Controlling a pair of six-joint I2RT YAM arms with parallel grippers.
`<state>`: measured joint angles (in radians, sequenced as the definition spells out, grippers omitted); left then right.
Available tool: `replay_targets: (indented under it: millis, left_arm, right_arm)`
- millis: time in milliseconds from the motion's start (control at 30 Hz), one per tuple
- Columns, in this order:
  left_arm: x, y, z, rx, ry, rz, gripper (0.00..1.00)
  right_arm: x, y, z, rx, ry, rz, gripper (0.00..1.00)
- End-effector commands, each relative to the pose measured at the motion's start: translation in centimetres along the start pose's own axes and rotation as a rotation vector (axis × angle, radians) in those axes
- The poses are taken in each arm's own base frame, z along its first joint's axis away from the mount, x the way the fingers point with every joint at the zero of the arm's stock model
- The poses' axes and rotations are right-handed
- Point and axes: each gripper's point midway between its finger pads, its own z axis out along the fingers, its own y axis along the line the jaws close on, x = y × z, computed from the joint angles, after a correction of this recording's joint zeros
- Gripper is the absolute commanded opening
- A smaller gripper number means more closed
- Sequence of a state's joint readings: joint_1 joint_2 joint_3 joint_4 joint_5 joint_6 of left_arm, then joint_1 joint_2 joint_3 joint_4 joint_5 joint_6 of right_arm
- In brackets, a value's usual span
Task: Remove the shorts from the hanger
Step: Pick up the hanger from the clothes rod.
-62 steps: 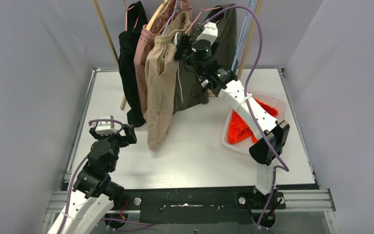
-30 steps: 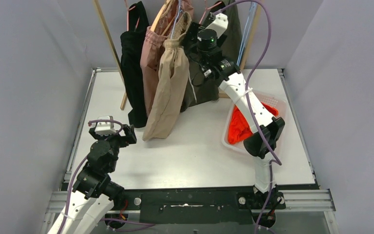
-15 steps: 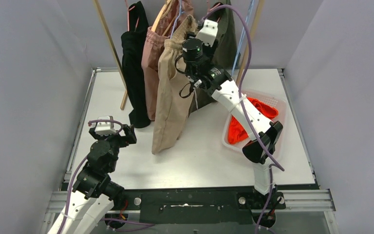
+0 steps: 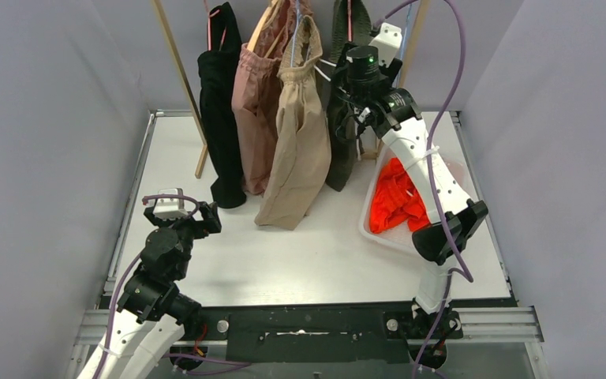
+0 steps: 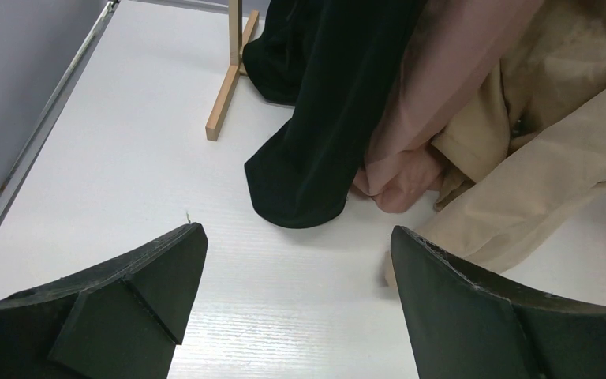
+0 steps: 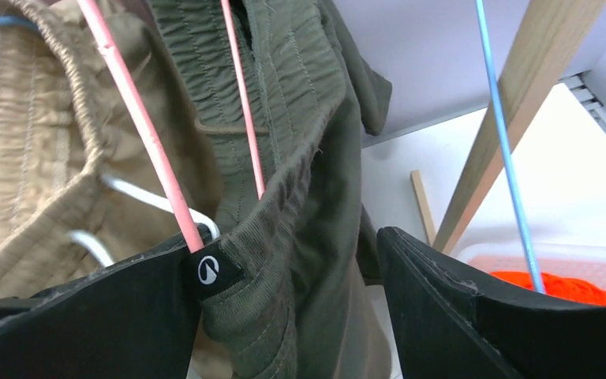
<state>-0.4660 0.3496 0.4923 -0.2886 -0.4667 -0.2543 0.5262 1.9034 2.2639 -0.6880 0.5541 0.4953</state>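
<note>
Gathered olive shorts between spread right tool; thin pink hanger

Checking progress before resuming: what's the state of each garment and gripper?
orange shorts: lying in basket
olive shorts: on pink hanger, waistband between open jaws of right gripper
beige shorts: hanging
pink shorts: hanging
black garment: hanging
left gripper: open, holding nothing
right gripper: open

**Q:** Colours of the hanging garments?
**A:** black shorts, dusty pink shorts, beige shorts, dark olive green shorts. All plain.
**Q:** Other items?
**A:** Bright orange shorts, also plain, in a pale pink basket. Two pink wire hangers, two light blue wire hangers. The table is white.
</note>
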Motion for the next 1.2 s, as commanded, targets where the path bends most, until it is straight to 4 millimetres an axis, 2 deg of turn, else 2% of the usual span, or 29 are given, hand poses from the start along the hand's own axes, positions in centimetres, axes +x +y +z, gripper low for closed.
replay_targets:
  millis: [0,133,200,233,300,333,467,633,700,800,967,1100,1167]
  left_arm:
    - [-1.3,-0.7,0.0,0.030,-0.047,-0.017,0.88]
    - [-1.3,-0.7,0.0,0.030,-0.045,-0.016,0.88]
    - [-1.3,-0.8,0.0,0.033,-0.044,-0.016,0.88]
    - [-1.2,-0.7,0.0,0.032,-0.044,-0.015,0.88]
    - [-1.2,-0.7,0.0,0.032,-0.044,-0.015,0.88]
    - [-1.2,-0.7,0.0,0.032,-0.043,-0.015,0.88]
    - [-1.3,-0.7,0.0,0.032,-0.045,-0.016,0.88]
    - [-1.4,-0.7,0.0,0.033,-0.049,-0.018,0.88]
    - [-1.4,-0.7,0.0,0.032,-0.050,-0.019,0.88]
    - [-1.2,-0.7,0.0,0.031,-0.044,-0.015,0.88]
    - [-1.2,-0.8,0.1,0.034,-0.042,-0.015,0.88]
    - [-1.3,-0.7,0.0,0.031,-0.045,-0.016,0.88]
    - [-1.2,-0.7,0.0,0.032,-0.044,-0.015,0.88]
  right_arm:
    - [-1.7,0.7,-1.7,-0.057,-0.016,0.020,0.71]
    - [-1.5,1.7,-1.1,-0.095,-0.005,-0.039,0.62]
    - [-1.2,1.5,-0.8,-0.082,0.002,-0.059,0.56]
    - [-1.3,1.5,-0.8,-0.077,0.000,-0.059,0.56]
    - [-1.6,1.6,-1.0,-0.096,-0.004,-0.046,0.72]
    - [-1.9,1.7,-1.3,-0.111,-0.006,-0.031,0.76]
    - [-3.9,2.9,-2.6,-0.234,-0.040,0.018,0.80]
    - [-7.2,2.4,-2.6,-0.306,-0.061,0.052,0.80]
    - [-6.6,2.7,-2.5,-0.327,-0.045,0.044,0.80]
    - [-4.5,2.9,-1.7,-0.329,0.007,0.023,0.82]
    - [-0.6,2.5,0.3,-0.257,0.091,-0.027,0.72]
    - [0.7,2.2,0.2,-0.186,0.089,-0.072,0.49]
    - [0.7,2.1,-0.2,-0.149,0.070,-0.101,0.32]
